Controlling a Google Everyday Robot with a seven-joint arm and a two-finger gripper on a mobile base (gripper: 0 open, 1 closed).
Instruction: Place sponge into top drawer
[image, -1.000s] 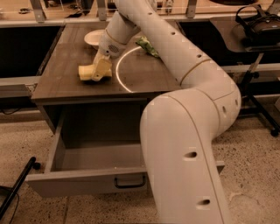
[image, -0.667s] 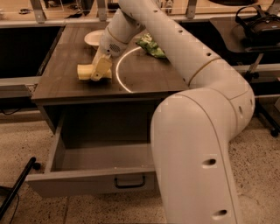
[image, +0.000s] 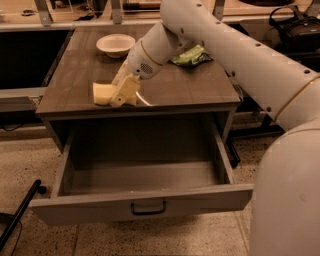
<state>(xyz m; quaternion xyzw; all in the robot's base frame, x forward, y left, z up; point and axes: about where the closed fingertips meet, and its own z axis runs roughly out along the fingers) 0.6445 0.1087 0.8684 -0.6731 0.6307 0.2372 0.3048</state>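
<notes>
Claw at surface front edge, touching sponge at its 3 o'clock; whether clamped, cannot tell. Top drawer pulled open at 6 o'clock, ready for drop.

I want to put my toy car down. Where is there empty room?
The open top drawer is bare inside. The tabletop is free at front right, below the green bag. Crowded front left: the gripper is at the sponge; bowl behind.
</notes>
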